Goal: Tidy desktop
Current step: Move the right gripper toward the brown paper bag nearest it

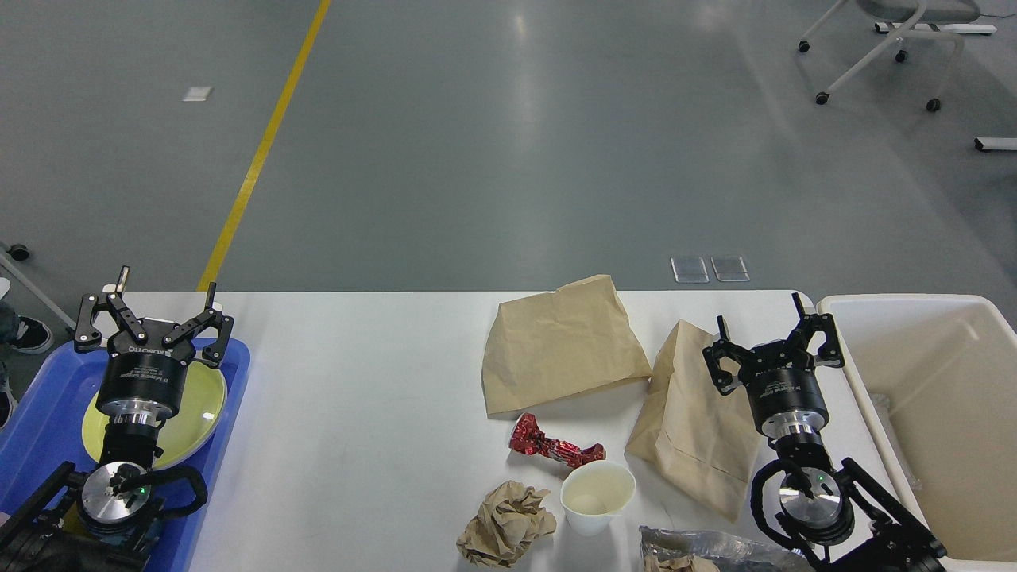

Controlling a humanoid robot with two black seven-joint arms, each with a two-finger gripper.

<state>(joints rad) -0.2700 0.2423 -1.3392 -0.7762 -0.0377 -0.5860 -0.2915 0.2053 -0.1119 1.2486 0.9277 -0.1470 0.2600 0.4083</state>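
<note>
Desktop [357, 413] fills lower view, littered centre-right | right bag [699, 421] under right gripper [769, 348], jaws spread, empty; bag's long axis 1–7 o'clock; right arm nearer | left gripper [151, 318] spread, empty, over plate [203, 405] in tray [40, 413] | bin [945, 477] at 3 o'clock | grey floor [508, 143], yellow line [262, 151] beyond

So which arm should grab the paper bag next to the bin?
Right, probably. Its gripper is open and hovers over that bag, with the bin beside it. The left gripper is across the desktop, above the tray.
</note>
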